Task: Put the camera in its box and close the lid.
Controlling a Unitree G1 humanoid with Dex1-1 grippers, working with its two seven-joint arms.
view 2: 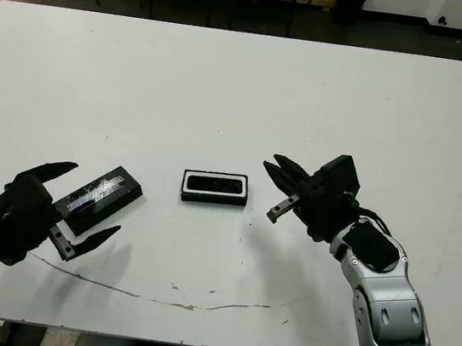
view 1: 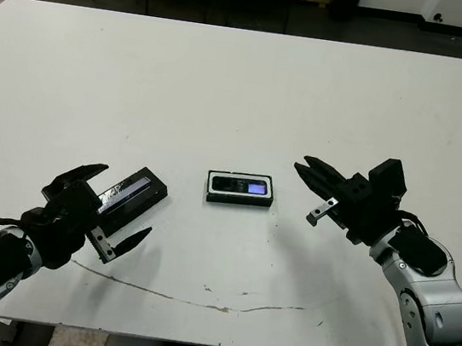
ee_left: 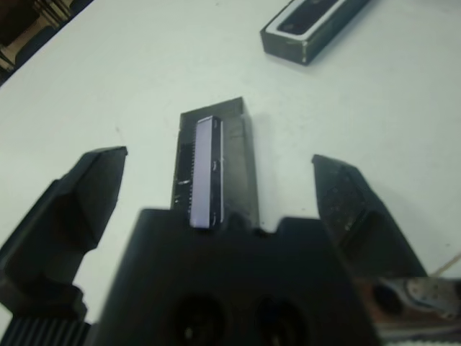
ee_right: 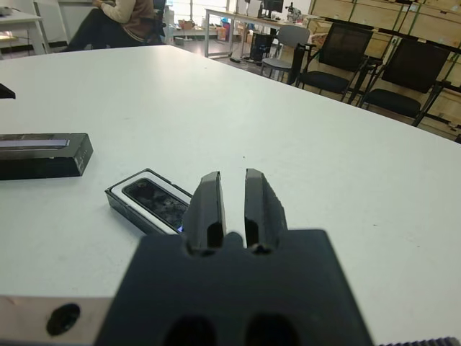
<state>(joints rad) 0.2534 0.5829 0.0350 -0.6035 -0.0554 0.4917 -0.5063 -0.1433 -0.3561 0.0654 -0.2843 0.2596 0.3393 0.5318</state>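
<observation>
The head views are showing the whole white worktop (view 1: pixel 243 89) with both arms. The right wrist view is taking in the most of the room beyond: chairs, shelving, and a seated person (ee_right: pixel 119 18) at the far side. The left wrist view alone is giving a close look down the lid (ee_left: pixel 212 169), its pale strip running lengthwise between the 2 spread fingers (ee_left: pixel 68 209).

The left hand (view 1: pixel 105 211) is standing wide open, holding nothing. Its fingers are reaching along either side of the lid's near end. I cannot tell whether they are touching it. The right hand (view 1: pixel 314 193) is hovering above the worktop with its 2 fingers (ee_right: pixel 207 205) drawn almost together, only a narrow slit between them, and it is gripping nothing.

The box (view 1: pixel 241 188) is lying flat near the middle of the worktop, between the 2 hands. The camera (view 1: pixel 242 186) is sitting inside it, its bluish screen facing up. The box is lying near the right hand's fingertips, on their left and apart from them. The lid is lying flat and uncovered to the left of the box, well apart from it.
</observation>
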